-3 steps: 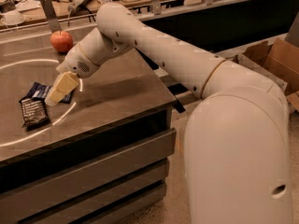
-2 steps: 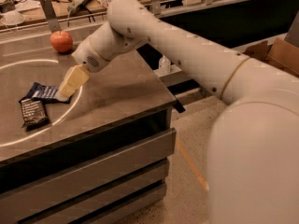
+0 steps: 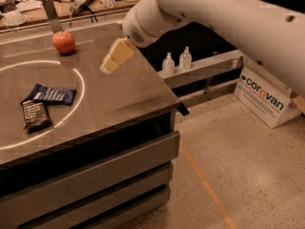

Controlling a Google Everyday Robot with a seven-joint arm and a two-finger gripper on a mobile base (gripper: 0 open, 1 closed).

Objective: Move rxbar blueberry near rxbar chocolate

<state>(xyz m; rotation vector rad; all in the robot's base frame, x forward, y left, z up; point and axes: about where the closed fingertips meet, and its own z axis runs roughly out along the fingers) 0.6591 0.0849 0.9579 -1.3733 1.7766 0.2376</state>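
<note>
I'm hovering my pale fingers [image 3: 108, 65], spread apart and empty, over the grey bench [image 3: 119, 94]; sweeping low risks knocking the navy rxbar blueberry wrapper [image 3: 50, 94] away from the black rxbar chocolate wrapper [image 3: 35, 115].

A soft sheen is being thrown off the smooth, metal-looking table top [image 3: 128, 97]. Glossy film is being shown by the rxbar blueberry [image 3: 51, 94] and the rxbar chocolate [image 3: 35, 115]. The gripper [image 3: 114, 56], of matt pale plastic, is being held above the table's right part. A waxy shine is being shown by the apple [image 3: 63, 42].
</note>
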